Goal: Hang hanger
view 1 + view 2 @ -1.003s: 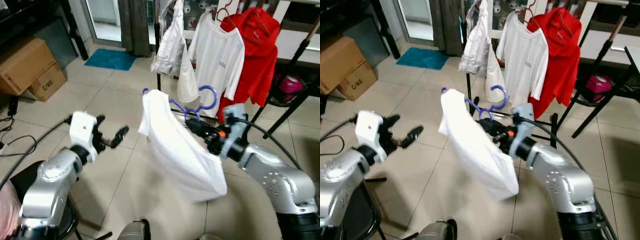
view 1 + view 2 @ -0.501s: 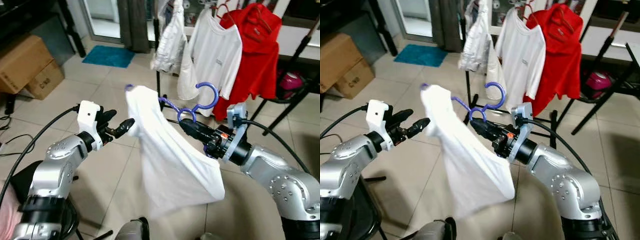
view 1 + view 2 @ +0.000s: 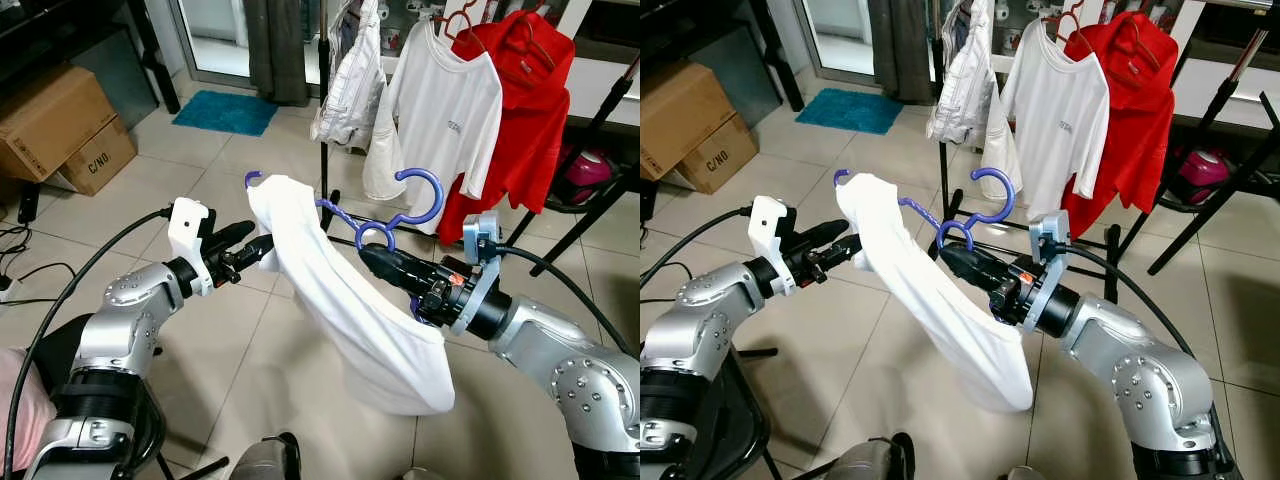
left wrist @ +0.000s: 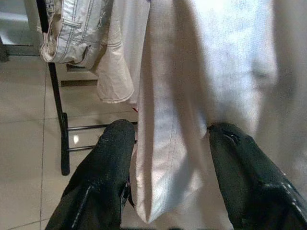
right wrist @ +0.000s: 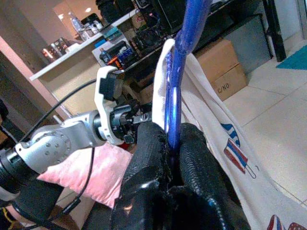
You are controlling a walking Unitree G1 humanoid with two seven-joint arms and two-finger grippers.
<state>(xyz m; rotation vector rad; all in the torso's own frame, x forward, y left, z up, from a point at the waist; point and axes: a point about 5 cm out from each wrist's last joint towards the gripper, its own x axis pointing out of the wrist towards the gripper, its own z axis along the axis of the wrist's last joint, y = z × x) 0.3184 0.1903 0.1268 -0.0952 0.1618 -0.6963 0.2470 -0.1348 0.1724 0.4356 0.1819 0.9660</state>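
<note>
The right gripper point(image 3: 375, 262) is clamped on the blue hanger point(image 3: 400, 212) just below its hook, the two black fingers point(image 5: 148, 143) pressed together around the blue bar. The hanger is held in mid-air in front of the clothes rack point(image 3: 322, 120), its hook curling up and open toward the rack, apart from it. A white shirt point(image 3: 345, 300) is draped over the hanger and sags down below the right gripper, its lower hem hanging free above the tiled floor point(image 3: 220, 330).

The left gripper point(image 3: 250, 247) sits at the far shoulder of the white shirt, on the side away from the right gripper. Its fingers point(image 4: 112, 158) stand apart with a fold of the cloth between them; whether they touch the cloth cannot be told.

On the rack hang a pale denim garment point(image 3: 350, 80), a white T-shirt point(image 3: 445, 110) and a red shirt point(image 3: 525, 110), side by side and close together, the red one at the end nearest a black stand point(image 3: 590, 200). The rack's upright pole rises just behind the hanger's left arm.

Well to the left of the rack, cardboard boxes point(image 3: 60, 130) stand on the floor, and a blue mat point(image 3: 225, 112) lies before a doorway. Open tiles lie between the boxes and the rack's foot.
</note>
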